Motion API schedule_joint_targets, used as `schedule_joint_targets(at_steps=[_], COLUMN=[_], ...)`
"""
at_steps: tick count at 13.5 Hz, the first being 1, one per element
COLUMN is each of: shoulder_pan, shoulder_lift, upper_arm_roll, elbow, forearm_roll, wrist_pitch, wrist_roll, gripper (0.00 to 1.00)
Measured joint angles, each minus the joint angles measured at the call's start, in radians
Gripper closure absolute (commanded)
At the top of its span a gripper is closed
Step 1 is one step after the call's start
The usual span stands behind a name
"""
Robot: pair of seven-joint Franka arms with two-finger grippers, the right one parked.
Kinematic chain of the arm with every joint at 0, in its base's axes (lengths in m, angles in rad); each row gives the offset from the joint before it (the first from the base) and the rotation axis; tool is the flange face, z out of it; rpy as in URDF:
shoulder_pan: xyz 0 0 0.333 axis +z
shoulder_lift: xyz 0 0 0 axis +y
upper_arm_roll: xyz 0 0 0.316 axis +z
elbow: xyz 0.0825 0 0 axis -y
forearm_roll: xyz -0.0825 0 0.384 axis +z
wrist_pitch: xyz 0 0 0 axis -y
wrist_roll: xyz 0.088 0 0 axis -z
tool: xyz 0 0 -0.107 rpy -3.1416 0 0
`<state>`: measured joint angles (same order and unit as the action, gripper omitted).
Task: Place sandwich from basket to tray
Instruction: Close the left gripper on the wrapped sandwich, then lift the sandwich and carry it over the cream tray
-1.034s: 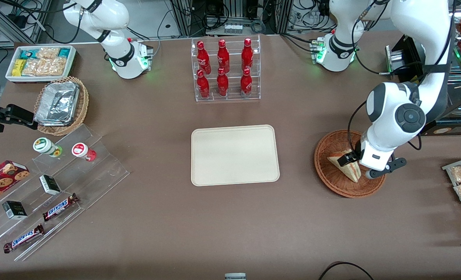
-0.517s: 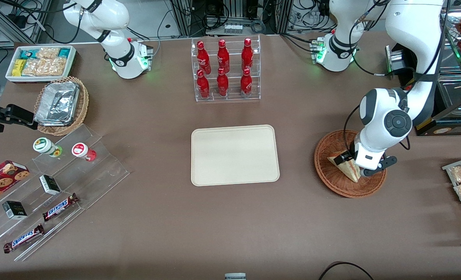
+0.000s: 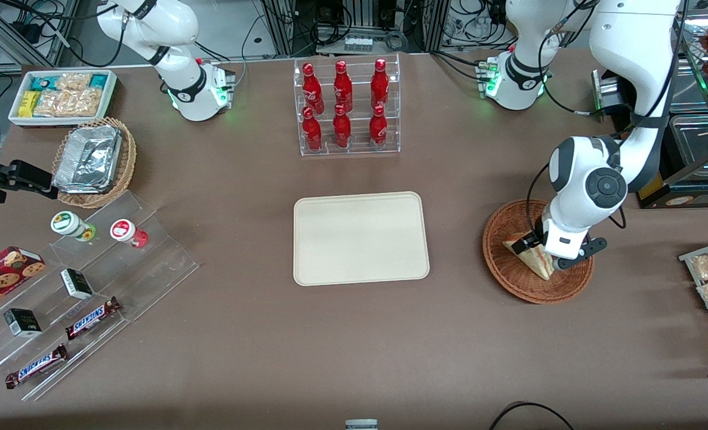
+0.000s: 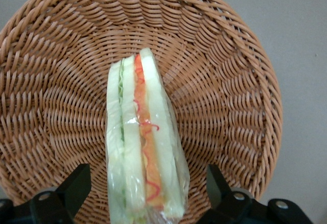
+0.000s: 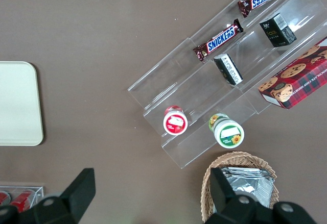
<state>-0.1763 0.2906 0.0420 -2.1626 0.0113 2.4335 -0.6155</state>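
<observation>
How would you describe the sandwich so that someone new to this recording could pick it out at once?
Start at the cream tray mid-table, then look toward the working arm's end to the round reddish-brown wicker basket. The sandwich lies in it, between the open fingers of the gripper. It is the only bread wedge, plastic-wrapped, with red, orange and green layers.

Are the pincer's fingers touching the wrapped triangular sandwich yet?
Apart. The left wrist view shows basket weave between each finger and the sandwich; pincer open.
</observation>
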Motion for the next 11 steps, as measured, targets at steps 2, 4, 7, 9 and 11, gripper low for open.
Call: schedule_joint_targets(at_steps=[2,4,7,9,11], shoulder_pan=[0.0,0.0,0.0,0.0,0.0], shoulder_lift=[0.014,0.019,0.019,0.014,0.002], upper_arm_roll=[0.007,0.008,0.008,0.008,0.008], elbow=[0.0,0.0,0.0,0.0,0.002], forearm_roll=[0.0,0.0,0.0,0.0,0.013], wrist_pitch=[0.019,0.024,0.024,0.021,-0.003], wrist_roll=[-0.004,-0.019,-0.03,-0.03,-0.031], gripper=[0.24,0.72,1.0,1.0,1.0])
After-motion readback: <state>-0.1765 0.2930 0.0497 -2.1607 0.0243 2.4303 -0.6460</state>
